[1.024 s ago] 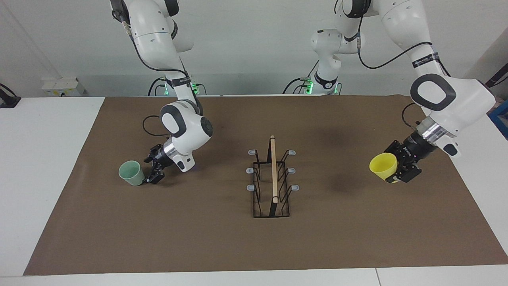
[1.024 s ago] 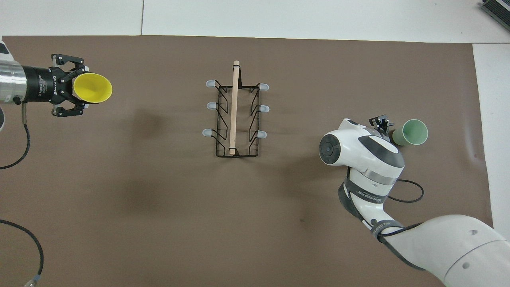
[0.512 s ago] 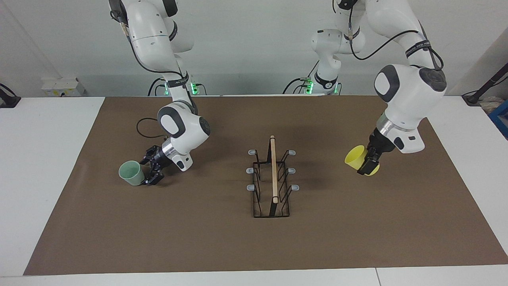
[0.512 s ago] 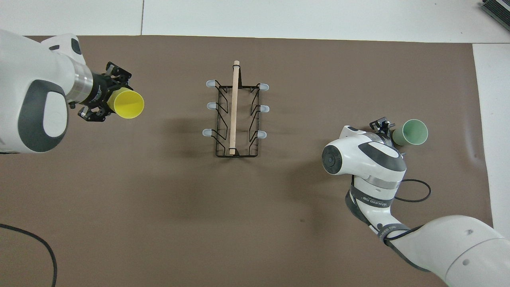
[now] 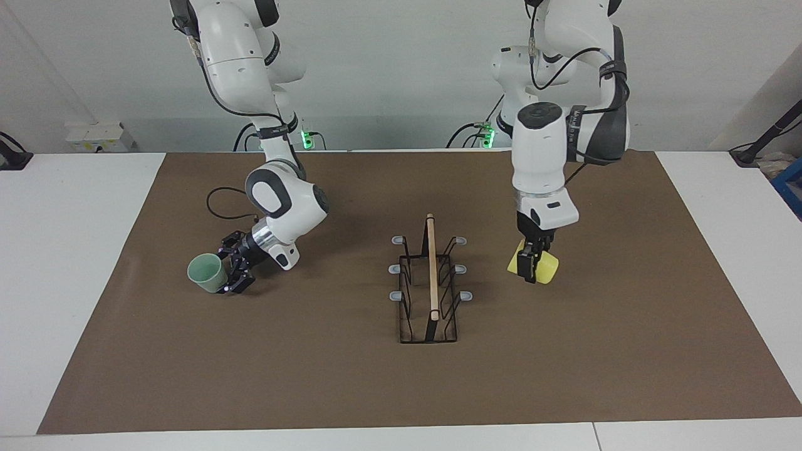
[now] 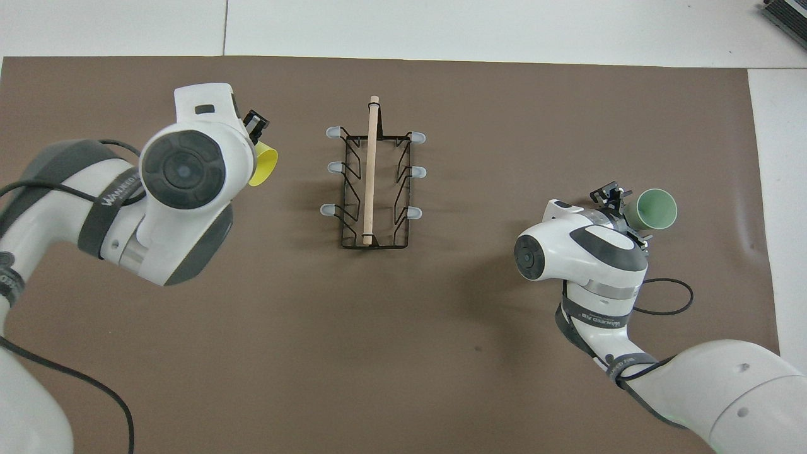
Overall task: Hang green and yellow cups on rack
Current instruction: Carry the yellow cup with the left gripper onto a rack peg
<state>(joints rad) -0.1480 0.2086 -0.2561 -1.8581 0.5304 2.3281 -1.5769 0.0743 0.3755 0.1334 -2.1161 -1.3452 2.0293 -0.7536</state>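
Left hand point(image 5: 532, 266) pinching yellow cup point(image 5: 544, 270), raised beside rack point(image 5: 429, 285). Right hand point(image 5: 230, 275) spread, fingers flanking green cup point(image 5: 207, 272) standing on counter point(image 5: 564, 363).

Desk point(image 5: 75, 263): white top, seams showing near its edges.
Brown mat point(image 5: 564, 376): covers most of the desk.
Power strip point(image 5: 100, 136): white, at the desk's edge by the wall.
Blue box point(image 5: 791, 188): partly visible at the frame's edge.
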